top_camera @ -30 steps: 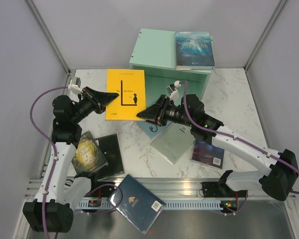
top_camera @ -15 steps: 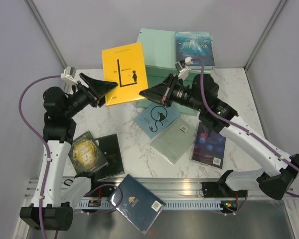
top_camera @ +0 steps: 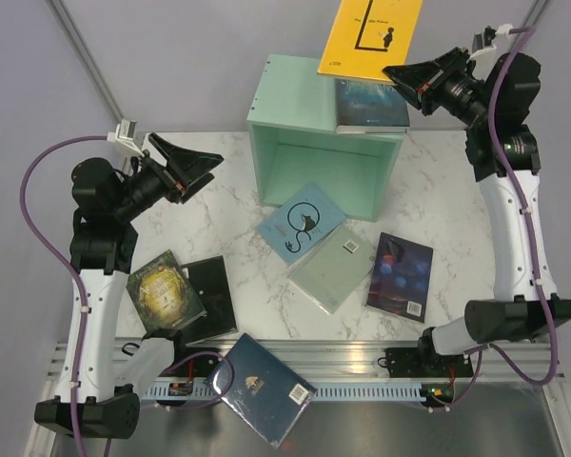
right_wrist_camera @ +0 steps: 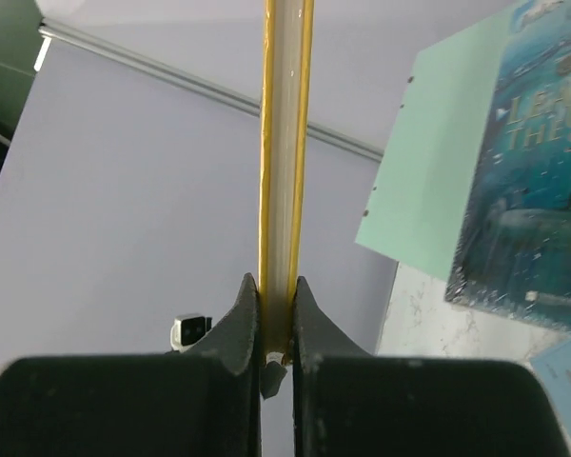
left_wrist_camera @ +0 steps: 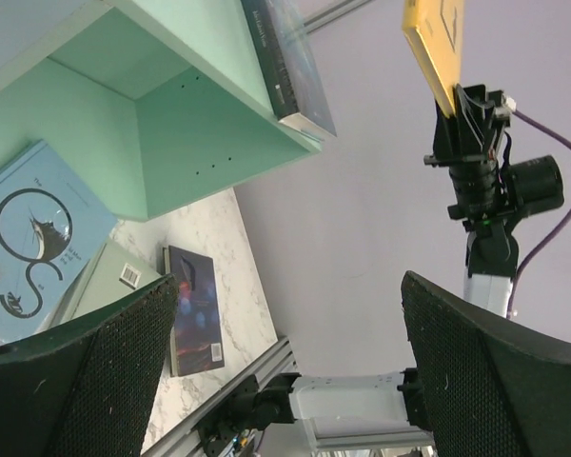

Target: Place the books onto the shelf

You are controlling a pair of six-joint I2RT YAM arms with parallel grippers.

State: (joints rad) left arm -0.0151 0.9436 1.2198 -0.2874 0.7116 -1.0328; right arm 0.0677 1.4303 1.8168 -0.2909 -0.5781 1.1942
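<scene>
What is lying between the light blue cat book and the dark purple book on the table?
The pale green book, one edge tucked under the cat book, close beside the dark purple book. The top view shows it best.

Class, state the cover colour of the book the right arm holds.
Yellow book, clearest from the top external view.

White marble worktop (top_camera: 230, 205), pale grey walls (top_camera: 171, 48) on left, far & right; alu rail (top_camera: 362, 362) along near edge. Even light.
</scene>
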